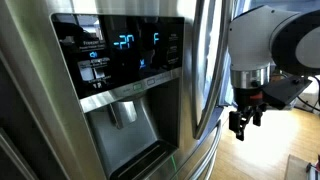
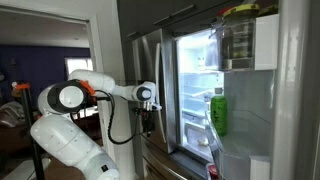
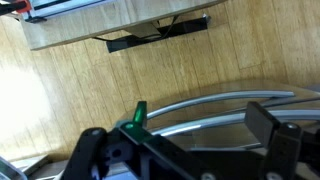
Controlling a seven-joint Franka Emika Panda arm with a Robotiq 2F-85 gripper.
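My gripper (image 1: 243, 120) hangs open and empty just beside the long vertical handle (image 1: 205, 70) of a stainless steel fridge door, without touching it. In an exterior view my gripper (image 2: 148, 122) is at mid height in front of the closed fridge door. In the wrist view the two black fingers (image 3: 180, 135) stand wide apart, with the curved metal handle bars (image 3: 230, 105) showing between them. Nothing is held.
The closed door carries a lit control panel (image 1: 125, 50) and a water dispenser recess (image 1: 125, 120). The other fridge door (image 2: 270, 100) stands open with a green bottle (image 2: 218, 112) in its shelf. A wooden floor (image 3: 70, 80) lies below.
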